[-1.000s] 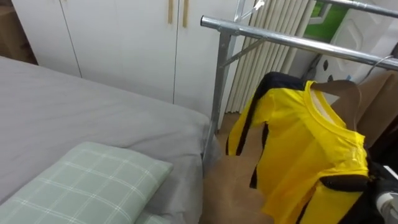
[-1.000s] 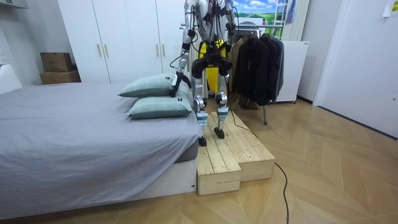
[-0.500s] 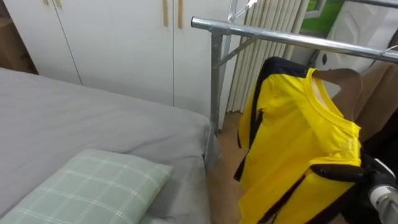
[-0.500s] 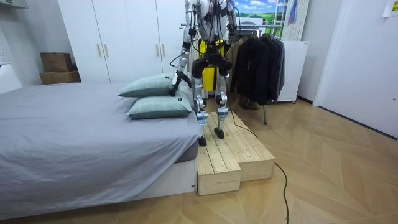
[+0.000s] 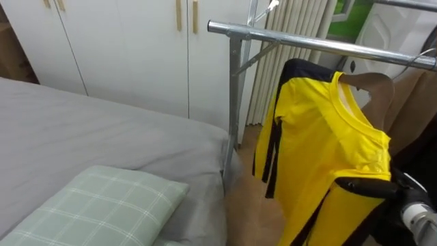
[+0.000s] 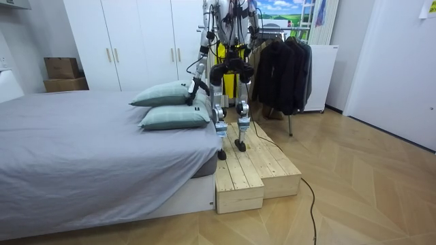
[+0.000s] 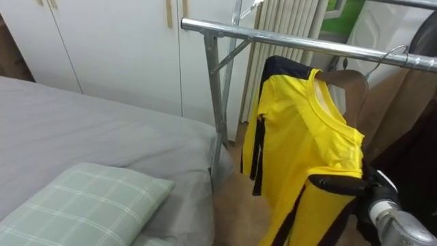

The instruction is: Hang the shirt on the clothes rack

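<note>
A yellow shirt [image 5: 321, 150] with black trim hangs on a wooden hanger [image 5: 372, 85] just below the metal rail [image 5: 307, 42] of a clothes rack. The hanger's wire hook [image 7: 390, 53] reaches up to the rail at the right. My right wrist [image 7: 379, 201] comes in from the lower right, against the shirt's black-cuffed sleeve, and the hand itself shows black in front of the cloth, at the shoulder. In the room view I stand on a wooden platform [image 6: 252, 170] facing the rack, with my left hand [image 6: 197, 85] hanging low beside the pillows.
A grey bed [image 5: 82, 130] with a green checked pillow [image 5: 95, 205] lies to my left, and the rack's upright post [image 5: 233, 102] stands at its corner. White wardrobe doors [image 5: 123, 48] stand behind. Dark clothes [image 6: 283, 68] hang further along the rack.
The whole picture has shifted a little as my head moved. The shirt has swung slightly to the left under the rail, and my right wrist stays at its sleeve.
</note>
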### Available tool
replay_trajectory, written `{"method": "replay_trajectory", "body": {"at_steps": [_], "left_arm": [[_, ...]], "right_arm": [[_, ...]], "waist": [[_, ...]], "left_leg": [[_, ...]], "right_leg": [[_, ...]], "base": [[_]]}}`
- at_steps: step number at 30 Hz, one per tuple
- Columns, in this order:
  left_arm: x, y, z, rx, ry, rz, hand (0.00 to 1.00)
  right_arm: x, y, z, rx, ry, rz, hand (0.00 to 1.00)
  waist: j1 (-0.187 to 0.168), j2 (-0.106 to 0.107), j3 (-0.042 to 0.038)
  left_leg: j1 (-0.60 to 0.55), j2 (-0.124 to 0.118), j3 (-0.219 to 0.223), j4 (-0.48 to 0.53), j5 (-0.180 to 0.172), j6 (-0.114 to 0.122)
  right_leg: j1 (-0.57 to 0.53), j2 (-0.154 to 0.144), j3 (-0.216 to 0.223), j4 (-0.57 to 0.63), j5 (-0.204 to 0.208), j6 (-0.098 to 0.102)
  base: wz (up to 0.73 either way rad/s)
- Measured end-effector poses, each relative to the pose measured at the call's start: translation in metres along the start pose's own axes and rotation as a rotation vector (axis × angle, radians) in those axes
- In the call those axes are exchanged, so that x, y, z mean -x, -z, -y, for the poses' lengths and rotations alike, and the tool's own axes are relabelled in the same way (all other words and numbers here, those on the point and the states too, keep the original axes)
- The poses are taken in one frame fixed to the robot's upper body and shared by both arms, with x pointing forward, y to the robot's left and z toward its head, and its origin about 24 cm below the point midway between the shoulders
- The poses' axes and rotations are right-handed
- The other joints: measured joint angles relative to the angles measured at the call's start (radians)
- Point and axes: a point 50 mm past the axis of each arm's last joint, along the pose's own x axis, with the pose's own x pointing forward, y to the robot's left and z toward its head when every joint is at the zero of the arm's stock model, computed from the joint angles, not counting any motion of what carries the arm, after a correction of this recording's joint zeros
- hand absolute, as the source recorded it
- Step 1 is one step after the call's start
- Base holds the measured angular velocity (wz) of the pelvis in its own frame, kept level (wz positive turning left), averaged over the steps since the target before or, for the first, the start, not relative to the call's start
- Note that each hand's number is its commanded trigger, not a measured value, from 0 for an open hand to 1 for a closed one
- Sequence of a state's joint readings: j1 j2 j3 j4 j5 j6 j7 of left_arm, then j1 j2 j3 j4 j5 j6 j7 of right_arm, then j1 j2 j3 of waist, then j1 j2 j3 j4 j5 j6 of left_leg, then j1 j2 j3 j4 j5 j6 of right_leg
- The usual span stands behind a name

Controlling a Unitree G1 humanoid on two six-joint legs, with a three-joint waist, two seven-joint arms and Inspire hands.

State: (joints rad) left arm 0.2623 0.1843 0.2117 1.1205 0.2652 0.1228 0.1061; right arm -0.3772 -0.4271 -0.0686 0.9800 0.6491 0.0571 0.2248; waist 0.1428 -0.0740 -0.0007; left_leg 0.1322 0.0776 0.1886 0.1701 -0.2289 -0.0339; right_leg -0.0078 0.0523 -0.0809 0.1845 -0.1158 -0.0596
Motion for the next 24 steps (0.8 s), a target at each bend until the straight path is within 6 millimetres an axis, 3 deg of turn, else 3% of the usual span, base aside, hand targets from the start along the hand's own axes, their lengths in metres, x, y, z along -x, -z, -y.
{"method": "replay_trajectory", "body": {"at_steps": [9,17,24], "left_arm": [[-0.001,-0.007,0.000,0.031,-0.017,0.014,0.00],[0.000,-0.005,0.000,0.065,-0.034,0.005,0.00],[-0.001,-0.010,0.000,0.072,-0.036,0.016,0.00]], "right_arm": [[0.006,0.027,-0.005,-0.298,-0.026,-0.004,0.00],[0.017,0.040,0.003,-0.368,-0.017,0.010,0.00],[0.020,0.045,0.005,-0.422,-0.040,0.018,0.00]], "waist": [[-0.001,0.008,0.0019],[-0.004,0.015,-0.0067],[-0.009,0.019,-0.0063]], "left_leg": [[0.012,-0.001,-0.035,-0.001,0.000,0.000],[0.019,0.000,-0.038,-0.001,0.000,0.000],[0.020,0.001,-0.053,-0.001,0.000,0.000]], "right_leg": [[0.043,-0.007,-0.035,-0.035,-0.003,0.004],[0.069,-0.004,-0.059,-0.050,-0.006,0.005],[0.082,-0.008,-0.093,-0.051,-0.006,0.005]], "base": [[0.14],[0.10],[0.12]]}}
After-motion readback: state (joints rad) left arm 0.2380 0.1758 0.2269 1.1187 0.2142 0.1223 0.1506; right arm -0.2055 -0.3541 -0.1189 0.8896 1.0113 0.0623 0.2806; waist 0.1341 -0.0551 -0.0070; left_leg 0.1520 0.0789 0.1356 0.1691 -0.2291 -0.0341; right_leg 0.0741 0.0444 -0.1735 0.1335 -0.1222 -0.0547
